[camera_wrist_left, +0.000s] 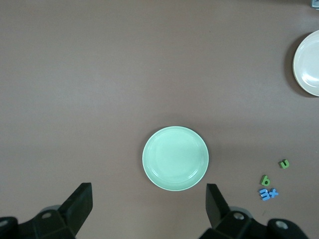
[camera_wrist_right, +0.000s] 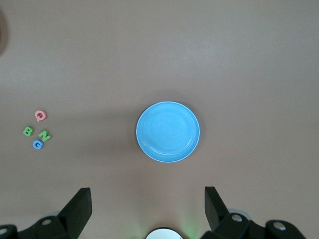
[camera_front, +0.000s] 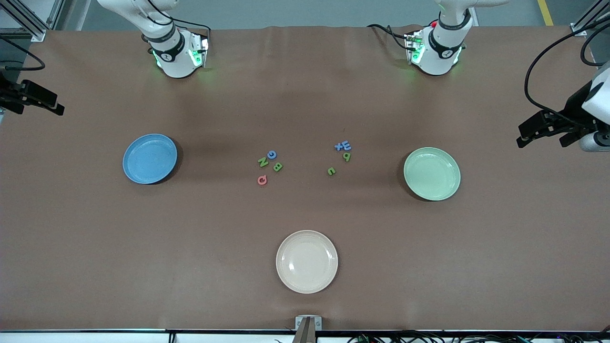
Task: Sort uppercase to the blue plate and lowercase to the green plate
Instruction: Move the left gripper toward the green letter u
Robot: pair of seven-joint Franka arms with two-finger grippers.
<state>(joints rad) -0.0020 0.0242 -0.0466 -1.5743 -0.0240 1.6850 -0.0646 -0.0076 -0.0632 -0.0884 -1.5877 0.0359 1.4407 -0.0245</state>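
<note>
The uppercase letters lie in a loose cluster mid-table: blue G (camera_front: 272, 154), green N (camera_front: 262, 162), green B (camera_front: 278, 166), pink Q (camera_front: 262, 180). Toward the left arm's end lie the lowercase ones: blue x (camera_front: 339, 146), blue three-pronged letter (camera_front: 346, 145), green p shape (camera_front: 347, 156), green n shape (camera_front: 331, 171). The blue plate (camera_front: 149, 158) and the green plate (camera_front: 432, 173) hold nothing. My left gripper (camera_wrist_left: 148, 191) hangs open high over the table by the green plate (camera_wrist_left: 175, 158). My right gripper (camera_wrist_right: 147, 191) hangs open high by the blue plate (camera_wrist_right: 168, 132). Both hands show in the front view.
A cream plate (camera_front: 307, 261) with nothing on it sits nearest the front camera. Black devices jut in at both table ends (camera_front: 28, 97) (camera_front: 548, 128). The arm bases (camera_front: 178, 52) (camera_front: 436, 47) stand along the table's back edge.
</note>
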